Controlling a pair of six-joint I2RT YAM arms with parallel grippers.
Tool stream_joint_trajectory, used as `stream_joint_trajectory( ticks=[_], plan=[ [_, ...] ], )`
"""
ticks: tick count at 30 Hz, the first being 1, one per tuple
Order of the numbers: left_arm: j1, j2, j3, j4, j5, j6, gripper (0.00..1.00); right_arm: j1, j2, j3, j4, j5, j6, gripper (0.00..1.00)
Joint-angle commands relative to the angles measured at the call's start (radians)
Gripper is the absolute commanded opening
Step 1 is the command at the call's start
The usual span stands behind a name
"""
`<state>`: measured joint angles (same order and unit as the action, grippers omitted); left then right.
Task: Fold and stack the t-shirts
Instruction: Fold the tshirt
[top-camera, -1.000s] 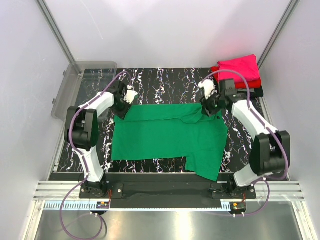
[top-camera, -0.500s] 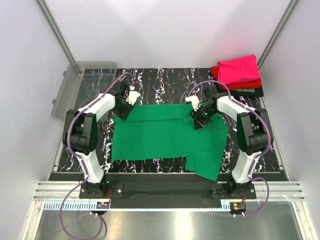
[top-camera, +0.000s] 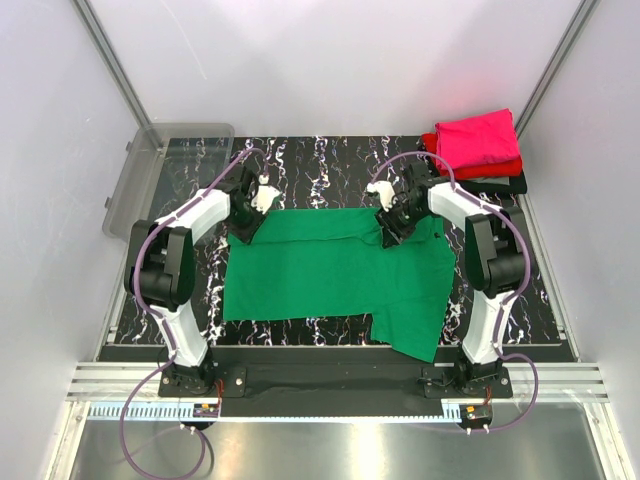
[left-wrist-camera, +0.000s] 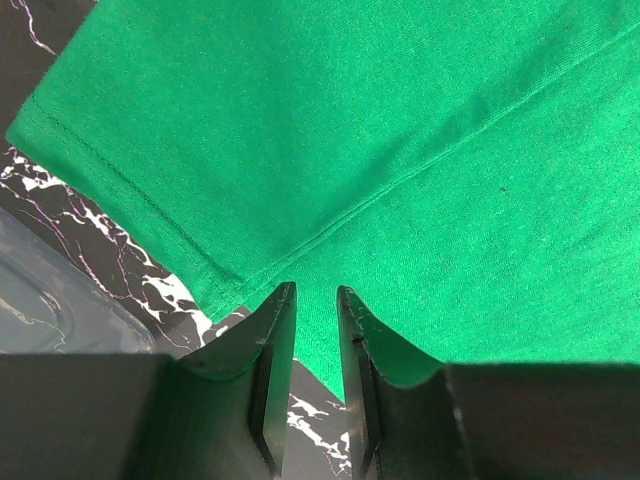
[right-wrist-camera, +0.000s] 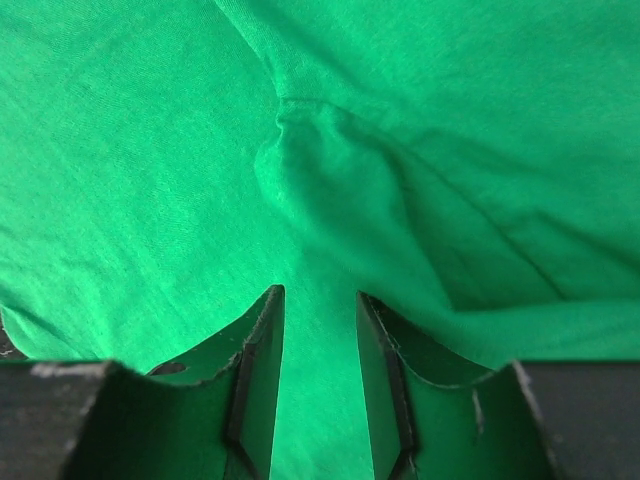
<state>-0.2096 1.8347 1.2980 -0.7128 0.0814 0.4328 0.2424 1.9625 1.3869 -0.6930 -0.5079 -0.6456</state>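
A bright green t-shirt (top-camera: 330, 270) lies spread on the black marbled table (top-camera: 320, 165), with one sleeve hanging toward the near right. My left gripper (top-camera: 247, 226) is low over its far left corner. In the left wrist view (left-wrist-camera: 315, 290) its jaws are a little apart over the shirt's hemmed edge (left-wrist-camera: 400, 120), with nothing between them. My right gripper (top-camera: 390, 235) is over the shirt's far edge. In the right wrist view (right-wrist-camera: 320, 292) it is open above the cloth (right-wrist-camera: 150, 150), just short of a small raised pucker (right-wrist-camera: 300, 150).
A folded magenta-pink shirt (top-camera: 478, 135) lies on a red one (top-camera: 505, 165) and a black one (top-camera: 512, 183) at the far right corner. A clear grey plastic bin (top-camera: 165, 170) stands off the far left edge. White walls close in the table.
My right gripper has moved left along the shirt's far edge, from near its right shoulder toward the middle. The left gripper has stayed at the far left corner. The shirt has barely shifted.
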Motion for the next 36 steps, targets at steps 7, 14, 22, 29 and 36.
stream_joint_trajectory(
  ticks=[7,14,22,29,36],
  plan=[
    [-0.005,-0.035,0.006,0.010,-0.026,0.001,0.27,0.006,0.015,0.040,0.075,-0.029,0.092,0.42],
    [-0.008,-0.046,-0.003,0.009,-0.031,0.004,0.27,0.006,-0.070,0.009,0.148,-0.012,0.123,0.40],
    [-0.016,-0.046,-0.003,0.010,-0.034,0.006,0.27,0.008,-0.059,0.050,0.188,-0.044,0.165,0.41],
    [-0.016,-0.051,-0.008,0.010,-0.031,0.007,0.27,0.031,-0.062,0.040,0.107,-0.029,0.038,0.41],
    [-0.019,-0.052,-0.012,0.012,-0.034,0.004,0.26,0.044,-0.086,-0.009,0.067,-0.053,-0.060,0.45]
  ],
)
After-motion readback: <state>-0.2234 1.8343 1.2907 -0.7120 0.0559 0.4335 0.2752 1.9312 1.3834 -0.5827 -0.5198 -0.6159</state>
